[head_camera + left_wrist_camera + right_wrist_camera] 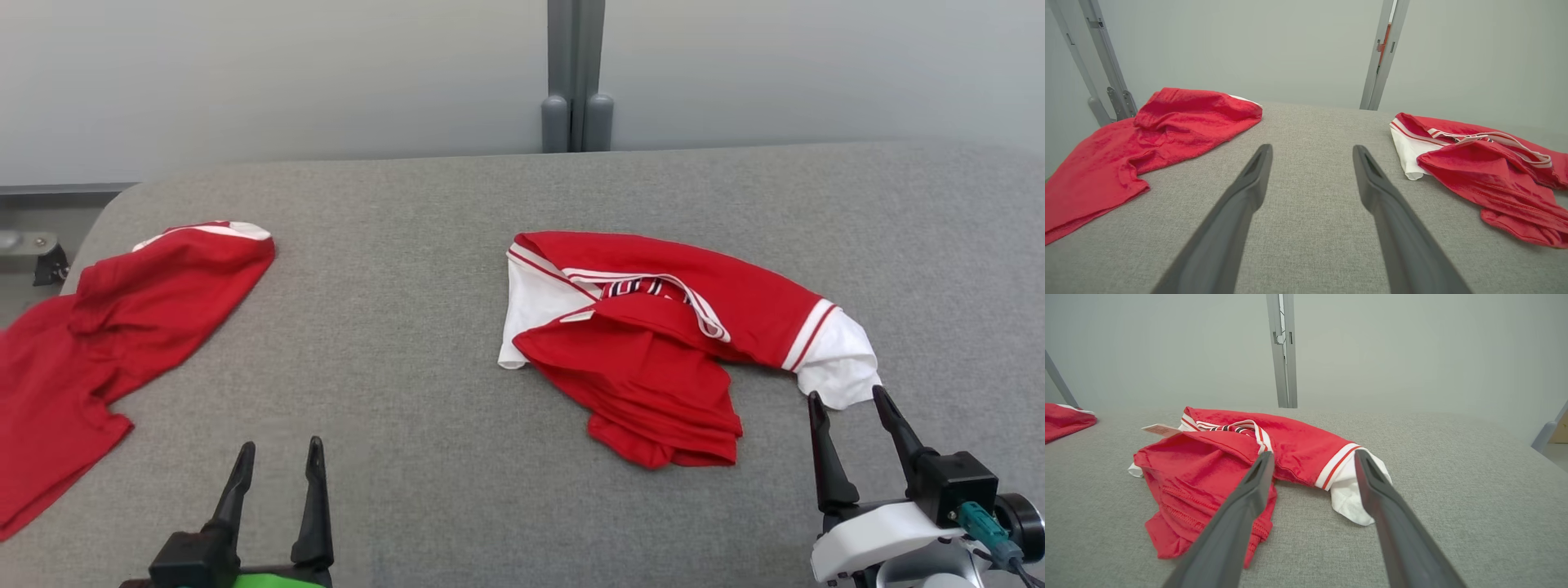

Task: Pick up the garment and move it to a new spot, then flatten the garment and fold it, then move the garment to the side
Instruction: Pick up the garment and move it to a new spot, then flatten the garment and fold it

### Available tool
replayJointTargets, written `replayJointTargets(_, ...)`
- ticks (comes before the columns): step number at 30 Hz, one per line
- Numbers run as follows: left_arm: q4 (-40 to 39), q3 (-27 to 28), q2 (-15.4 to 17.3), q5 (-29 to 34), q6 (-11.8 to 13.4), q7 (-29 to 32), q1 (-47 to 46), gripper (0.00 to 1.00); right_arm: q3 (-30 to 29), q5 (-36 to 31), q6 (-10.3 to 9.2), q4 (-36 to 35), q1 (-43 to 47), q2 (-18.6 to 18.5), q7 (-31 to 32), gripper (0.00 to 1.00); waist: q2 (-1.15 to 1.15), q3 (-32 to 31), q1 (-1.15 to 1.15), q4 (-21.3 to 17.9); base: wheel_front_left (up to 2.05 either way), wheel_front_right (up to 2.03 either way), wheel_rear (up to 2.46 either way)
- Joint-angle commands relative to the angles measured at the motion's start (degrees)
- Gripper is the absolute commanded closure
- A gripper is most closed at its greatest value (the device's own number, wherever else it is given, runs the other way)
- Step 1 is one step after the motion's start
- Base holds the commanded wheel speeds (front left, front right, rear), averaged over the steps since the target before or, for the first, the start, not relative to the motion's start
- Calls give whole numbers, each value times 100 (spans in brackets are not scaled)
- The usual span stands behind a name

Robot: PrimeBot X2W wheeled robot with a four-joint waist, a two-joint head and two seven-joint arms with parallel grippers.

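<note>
You see the crumpled red-and-white garment point(653, 343) lying right of centre on the grey table point(441, 245). Your right gripper point(845, 394) points at its white sleeve from the near side, fingers spread wide and empty; contact cannot be confirmed. Your left gripper point(280, 443), equally wide and empty, sits near left. A second red garment point(106, 343) is cut off at the left edge.

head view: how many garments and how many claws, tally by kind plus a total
garments: 2 (red and white garment, red garment with white trim)
claws: 2 (left claw, right claw, both open)
total: 4
</note>
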Motion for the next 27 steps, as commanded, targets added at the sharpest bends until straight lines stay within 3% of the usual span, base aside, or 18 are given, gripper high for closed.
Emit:
replayJointTargets(1,-30,207,-117,168,-156,-1,176,0,-15,-37,-6,-9,105,-14,-20,0,0,-116,0,141,0,0,0)
replayJointTargets(8,14,1088,-654,818,-1014,-1,625,0,-142,-98,-6,0,185,-14,-19,0,0,-195,0,149,0,0,0)
replayJointTargets(12,151,1417,-832,1017,-1290,-1,745,0,-129,-115,-6,23,207,-14,-19,0,0,-249,0,103,0,0,0)
replayJointTargets(22,350,1610,-1011,1233,-1499,-2,652,0,-63,-92,-6,47,159,-15,-19,0,0,-262,0,41,0,0,0)
replayJointTargets(27,406,1427,-1041,1170,-1521,-2,412,0,13,-70,-6,49,71,-15,-20,0,0,-195,0,-87,0,0,0)
